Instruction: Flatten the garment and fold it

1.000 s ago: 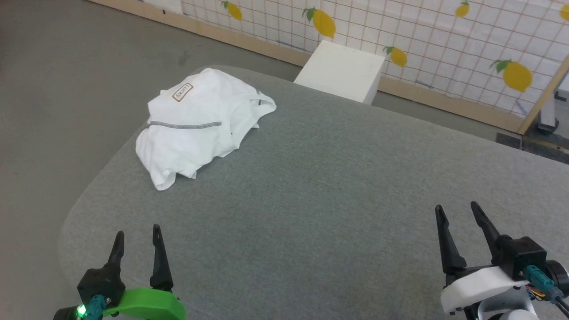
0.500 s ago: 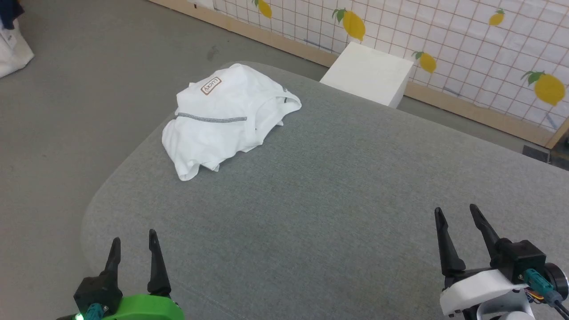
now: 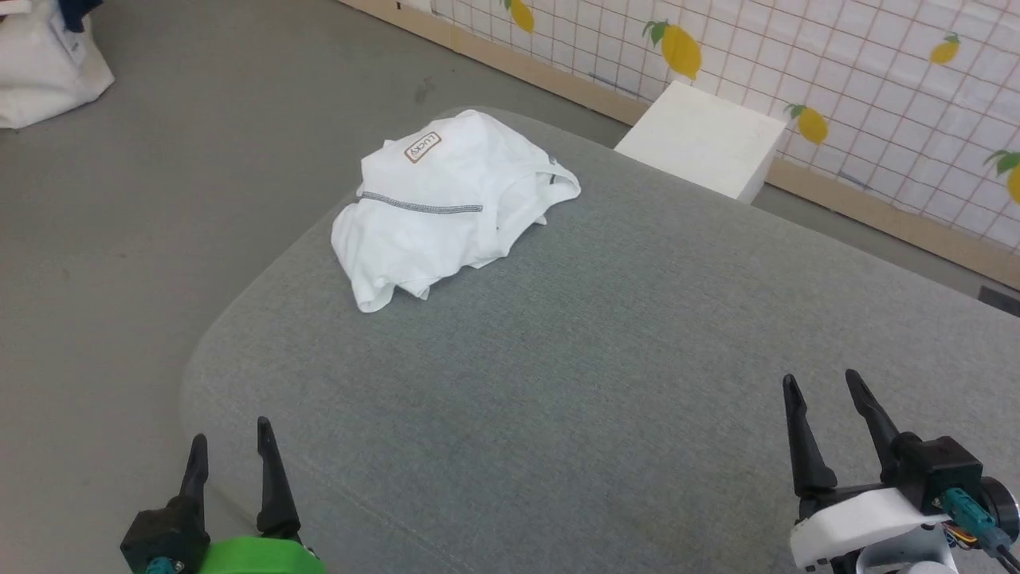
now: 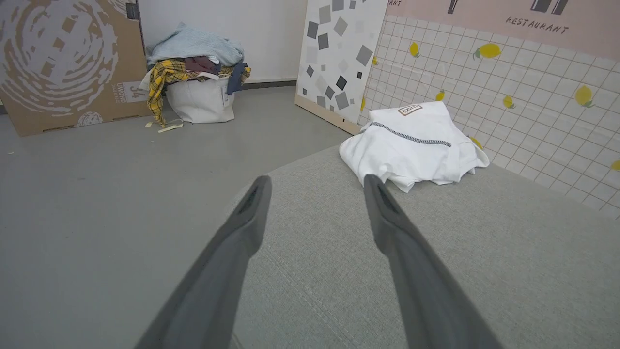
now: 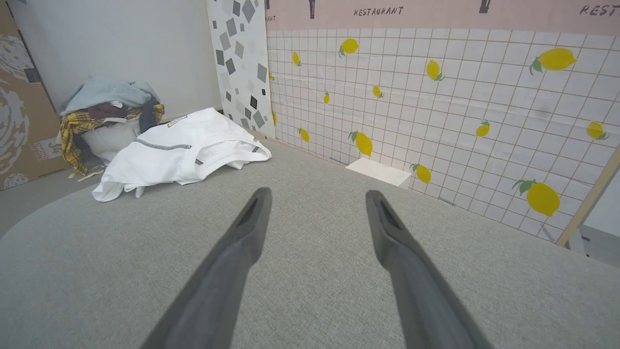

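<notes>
Both wide and empty, your left hand (image 3: 229,429) and right hand (image 3: 820,376) sit at the grey woven bench's (image 3: 606,359) near edge; the garment (image 3: 446,207) lies crumpled at its rounded far-left corner, lemon-tiled wall (image 3: 884,88) beyond.

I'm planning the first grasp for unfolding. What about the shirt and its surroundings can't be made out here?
- Head view: the garment lies bunched; its sleeves and hem are buried in its own folds, so they cannot be told apart.
- Right wrist view: the patch lettering is too small to read.
- Head view: the white bag is cut off by the top-left corner.
- Head view: the base of the white box is hidden behind the table.
</notes>
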